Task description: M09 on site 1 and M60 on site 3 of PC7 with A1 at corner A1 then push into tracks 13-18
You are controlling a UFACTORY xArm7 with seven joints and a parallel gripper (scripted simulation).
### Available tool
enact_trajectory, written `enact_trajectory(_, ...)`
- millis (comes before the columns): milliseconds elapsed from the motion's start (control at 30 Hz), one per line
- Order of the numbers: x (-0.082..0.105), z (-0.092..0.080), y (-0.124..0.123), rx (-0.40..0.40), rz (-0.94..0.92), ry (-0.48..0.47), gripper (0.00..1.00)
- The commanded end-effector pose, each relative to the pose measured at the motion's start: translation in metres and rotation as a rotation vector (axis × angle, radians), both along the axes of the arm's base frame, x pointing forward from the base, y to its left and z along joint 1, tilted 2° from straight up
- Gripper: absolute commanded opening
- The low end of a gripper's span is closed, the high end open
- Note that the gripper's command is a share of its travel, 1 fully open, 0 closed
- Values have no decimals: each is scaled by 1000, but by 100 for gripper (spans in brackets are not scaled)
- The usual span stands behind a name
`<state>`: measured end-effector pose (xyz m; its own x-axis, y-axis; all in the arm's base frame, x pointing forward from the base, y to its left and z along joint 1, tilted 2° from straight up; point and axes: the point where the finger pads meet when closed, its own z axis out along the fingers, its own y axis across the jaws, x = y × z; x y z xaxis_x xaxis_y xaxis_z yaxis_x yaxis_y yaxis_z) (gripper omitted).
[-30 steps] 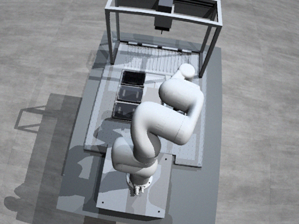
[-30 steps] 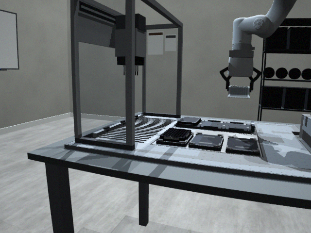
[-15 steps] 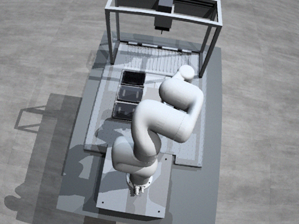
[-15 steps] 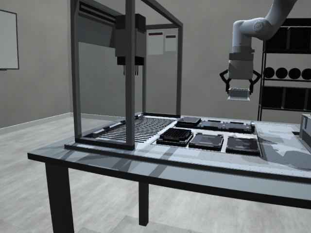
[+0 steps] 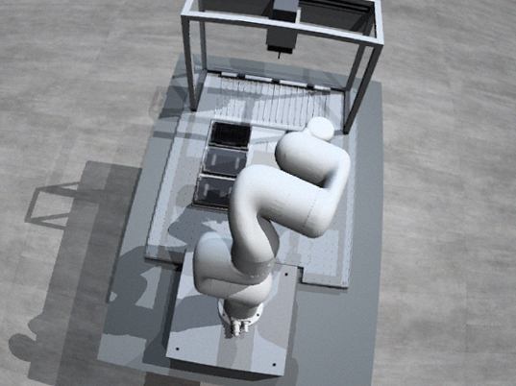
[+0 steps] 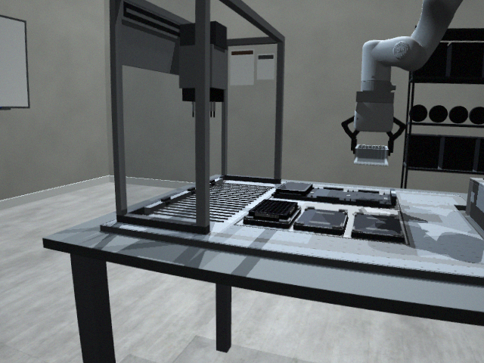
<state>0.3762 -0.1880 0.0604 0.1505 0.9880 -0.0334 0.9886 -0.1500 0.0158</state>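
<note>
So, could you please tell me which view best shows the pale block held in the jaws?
The exterior view: the pale grey deep-well block hangs clamped in the black gripper, high above the table. In the top view, the white arm hides both completely.

A grey table (image 6: 273,273) on dark legs is standing on a pale, streaked floor (image 6: 38,296), and shadows are falling across both. On the left wall a whiteboard (image 6: 13,62) is hanging in a dark frame. Two sheets are hanging side by side on the back wall, the larger one (image 6: 241,68) with a brownish band along its top and the smaller one (image 6: 265,66) with a dark band. At the right a black shelf rack (image 6: 407,128) is standing against the wall, with a row of round dark objects (image 6: 437,113) sitting on one of its shelves and dark boxes (image 6: 422,150) filling the shelf below.
</note>
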Motion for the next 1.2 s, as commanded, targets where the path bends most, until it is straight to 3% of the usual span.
enact_trajectory(0,2,-9,-1,-1,0,-4,0)
enact_trajectory(1167,2,-60,-3,-1,0,-4,0)
